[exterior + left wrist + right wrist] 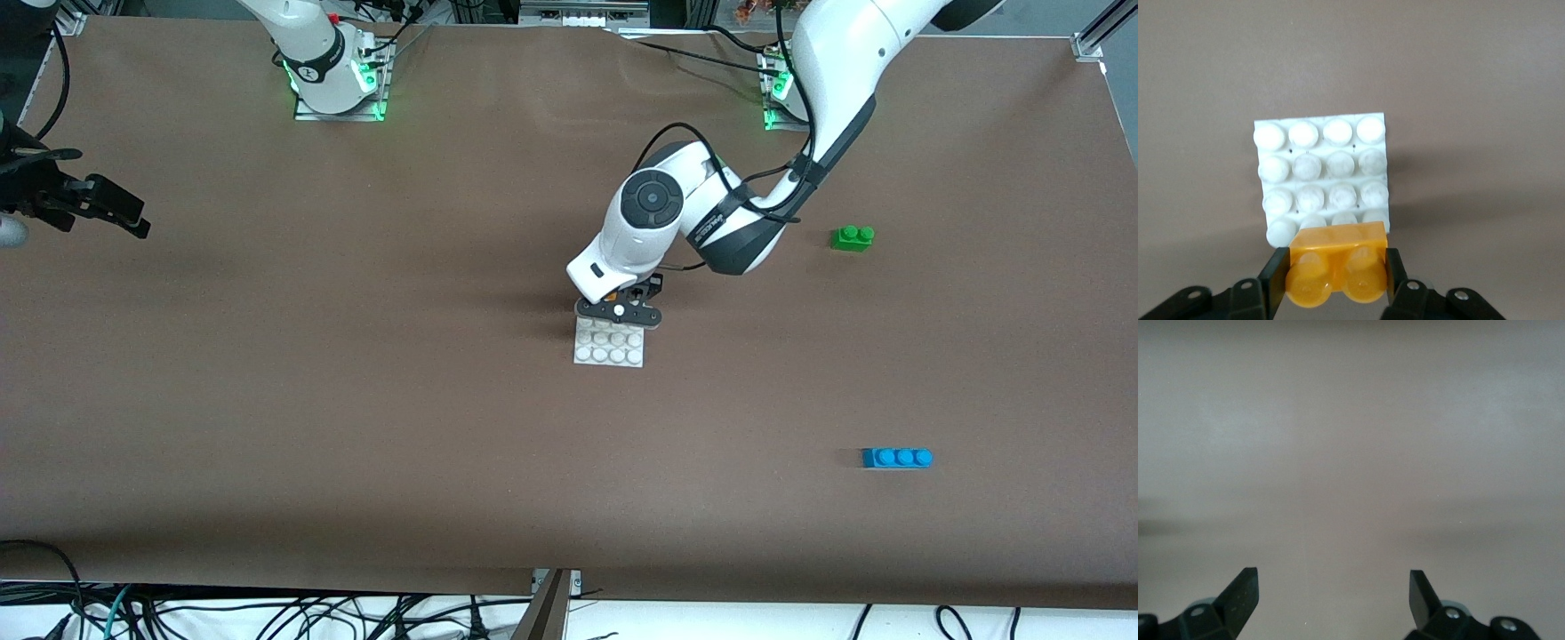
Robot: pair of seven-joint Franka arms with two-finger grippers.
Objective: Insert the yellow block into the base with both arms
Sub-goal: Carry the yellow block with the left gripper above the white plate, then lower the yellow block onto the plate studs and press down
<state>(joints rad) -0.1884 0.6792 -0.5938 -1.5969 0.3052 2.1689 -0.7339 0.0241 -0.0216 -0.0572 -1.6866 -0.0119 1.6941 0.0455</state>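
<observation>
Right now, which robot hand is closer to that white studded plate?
The left gripper, holding the yellow block, is over the base edge. The right gripper waits open at the right arm's table end.

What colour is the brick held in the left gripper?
Orange-yellow; the yellow block shows best in the left wrist view.

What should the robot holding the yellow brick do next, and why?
Probably lower it straight down and press. The left gripper is shut on the yellow block, over the edge row of studs on the base. The right gripper waits open near its end of the table.
</observation>
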